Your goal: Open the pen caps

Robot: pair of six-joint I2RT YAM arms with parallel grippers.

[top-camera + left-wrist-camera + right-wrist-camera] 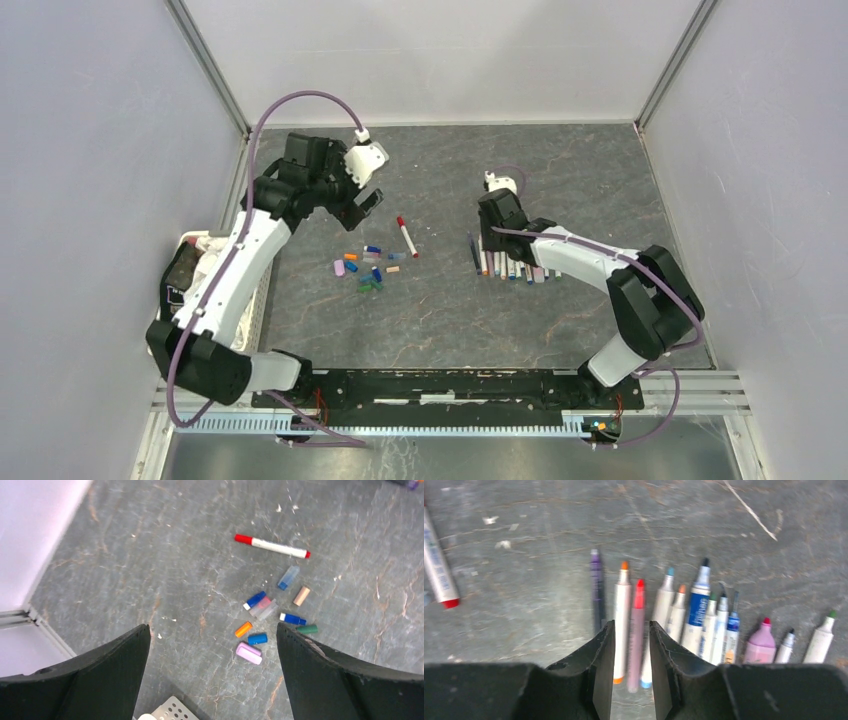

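A row of uncapped pens [698,611] lies side by side on the grey table, also seen in the top view as pens [515,268]. My right gripper [631,625] hovers just over that row, its jaws partly open. A pinkish red-tipped pen [638,630] lies in the gap, not pinched. One white pen with a red cap [272,546] lies alone. Loose pen caps [257,639] in blue, orange, pink and green are scattered near it. My left gripper [212,627] hangs wide open and holds nothing, above the table behind the caps [365,265].
A white perforated basket [262,300] stands at the table's left edge, partly under my left forearm. Pale walls close in the back and both sides. The red-capped pen [438,572] lies left of the row.
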